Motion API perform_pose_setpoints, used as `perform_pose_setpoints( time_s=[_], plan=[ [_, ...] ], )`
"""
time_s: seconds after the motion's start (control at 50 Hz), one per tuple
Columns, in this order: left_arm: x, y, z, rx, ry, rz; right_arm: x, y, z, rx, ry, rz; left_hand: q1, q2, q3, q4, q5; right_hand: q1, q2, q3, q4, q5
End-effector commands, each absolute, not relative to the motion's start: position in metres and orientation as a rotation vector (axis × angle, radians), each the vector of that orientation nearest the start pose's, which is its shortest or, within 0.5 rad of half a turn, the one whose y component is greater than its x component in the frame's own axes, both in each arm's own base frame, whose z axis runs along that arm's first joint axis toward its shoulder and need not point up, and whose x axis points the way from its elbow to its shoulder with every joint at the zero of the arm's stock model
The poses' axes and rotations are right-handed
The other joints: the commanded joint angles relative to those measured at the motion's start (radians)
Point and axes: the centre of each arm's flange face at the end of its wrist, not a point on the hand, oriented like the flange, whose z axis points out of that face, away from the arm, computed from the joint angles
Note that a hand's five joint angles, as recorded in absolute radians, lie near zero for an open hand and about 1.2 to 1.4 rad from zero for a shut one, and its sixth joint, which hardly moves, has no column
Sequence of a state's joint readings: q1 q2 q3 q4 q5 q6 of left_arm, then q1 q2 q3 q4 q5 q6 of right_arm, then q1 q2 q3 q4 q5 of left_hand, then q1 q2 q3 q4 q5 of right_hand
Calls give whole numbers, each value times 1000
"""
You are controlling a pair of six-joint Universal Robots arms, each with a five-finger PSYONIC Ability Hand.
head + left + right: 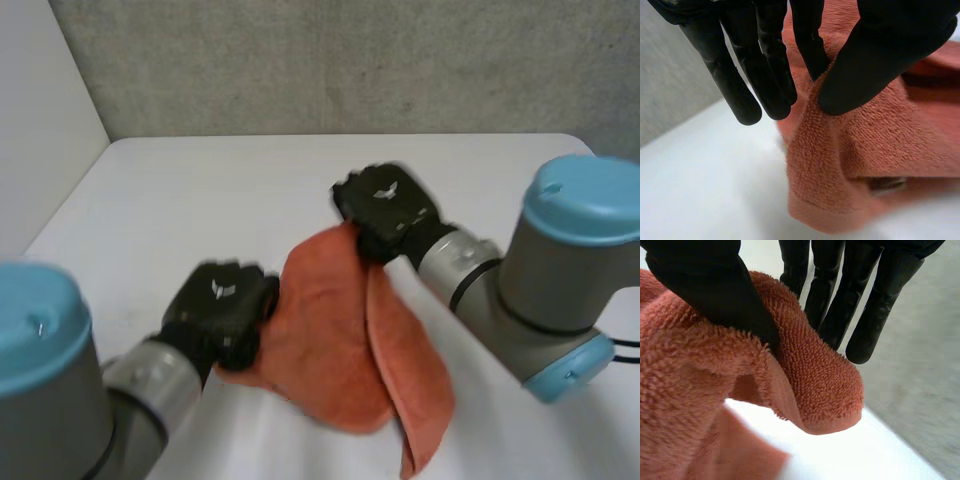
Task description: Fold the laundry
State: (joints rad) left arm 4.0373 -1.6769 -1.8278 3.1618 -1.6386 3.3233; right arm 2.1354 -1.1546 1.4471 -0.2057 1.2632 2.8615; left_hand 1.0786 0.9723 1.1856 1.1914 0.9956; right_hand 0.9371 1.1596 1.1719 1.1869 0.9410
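An orange-red terry towel (335, 340) hangs slack between my two hands above the white table (200, 200), its lower end drooping toward the near edge. My left hand (222, 308) holds the towel's left corner; in the left wrist view the thumb (875, 60) pinches the towel (860, 145) against a finger. My right hand (385, 212) holds the towel's upper corner; in the right wrist view its thumb (710, 285) presses a fold of the towel (805, 375) against the fingers (827, 295).
A grey wall (350, 60) runs behind the table's far edge, and a lighter wall (40, 110) stands at the left. My arms (540, 280) flank the towel at the near side.
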Motion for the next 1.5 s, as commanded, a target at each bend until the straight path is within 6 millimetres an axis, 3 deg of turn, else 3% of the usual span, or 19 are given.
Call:
perform_pose_setpoints(
  time_s=[0.02,0.04,0.06,0.1,0.12,0.22,0.38,0.52,0.68,0.84,1.04,1.06,1.1,1.12,1.14,1.18,1.28,1.38,1.5],
  plan=[
    [-254,-105,183,1169,2644,-1719,343,-210,194,-1317,1714,-1582,318,424,211,205,226,-174,-396,-409,-424,-352],
    [-253,-104,184,1169,2648,-1717,339,-211,200,-1327,1738,-1595,216,323,109,103,125,-622,-844,-856,-871,-800],
    [-254,-104,188,1166,2648,-1732,337,-212,203,-1330,1749,-1605,-78,28,-185,-191,-170,-763,-985,-997,-1012,-941],
    [-255,-108,193,1151,2637,-1762,334,-213,207,-1329,1763,-1621,-306,-200,-413,-419,-398,-763,-985,-997,-1012,-941],
    [-257,-110,197,1143,2625,-1787,326,-219,222,-1290,1806,-1692,-325,-218,-432,-438,-416,-763,-985,-997,-1012,-941],
    [-266,-134,233,1064,2521,-1994,300,-232,250,-1144,1908,-1845,-451,-345,-558,-564,-542,-763,-985,-997,-1012,-941],
    [-270,-195,283,879,2364,-2255,263,-213,257,-821,2054,-1801,-530,-424,-637,-643,-622,-763,-985,-997,-1012,-941],
    [-302,-236,264,1110,2456,-2236,244,-184,230,-776,2200,-1626,-706,-600,-813,-819,-798,-763,-985,-997,-1012,-941],
    [-330,-259,223,1383,2549,-2090,234,-161,195,-798,2309,-1454,-710,-603,-816,-822,-801,-763,-985,-997,-1012,-941],
    [-336,-258,178,1639,2581,-1837,236,-159,165,-774,2338,-1392,-710,-603,-816,-822,-801,-763,-985,-997,-1012,-941],
    [-336,-255,166,1702,2574,-1772,241,-168,145,-779,2355,-1364,-580,-474,-687,-693,-672,-755,-978,-990,-1005,-934],
    [-336,-253,165,1707,2581,-1759,242,-171,139,-783,2365,-1347,-325,-218,-432,-437,-416,-601,-824,-836,-851,-780],
    [-335,-252,164,1709,2585,-1755,243,-172,136,-786,2367,-1344,-164,-58,-271,-277,-256,-527,-750,-762,-777,-705],
    [-335,-252,164,1709,2586,-1752,243,-172,136,-786,2367,-1344,-47,59,-154,-160,-139,-526,-749,-761,-776,-705],
    [-335,-251,164,1709,2584,-1752,247,-181,136,-788,2348,-1378,184,290,77,71,92,160,-63,-75,-90,-19],
    [-334,-251,164,1709,2586,-1750,249,-187,140,-784,2321,-1418,273,379,166,160,182,450,228,215,200,272],
    [-335,-253,168,1703,2567,-1776,259,-215,168,-823,2224,-1595,318,424,211,205,226,459,237,224,209,281],
    [-342,-270,184,1636,2432,-1966,265,-232,193,-911,2148,-1744,318,424,211,205,226,459,237,224,209,281],
    [-341,-289,211,1408,2277,-2195,267,-239,238,-945,2016,-1960,318,424,211,205,226,459,237,224,209,281]
  ],
)
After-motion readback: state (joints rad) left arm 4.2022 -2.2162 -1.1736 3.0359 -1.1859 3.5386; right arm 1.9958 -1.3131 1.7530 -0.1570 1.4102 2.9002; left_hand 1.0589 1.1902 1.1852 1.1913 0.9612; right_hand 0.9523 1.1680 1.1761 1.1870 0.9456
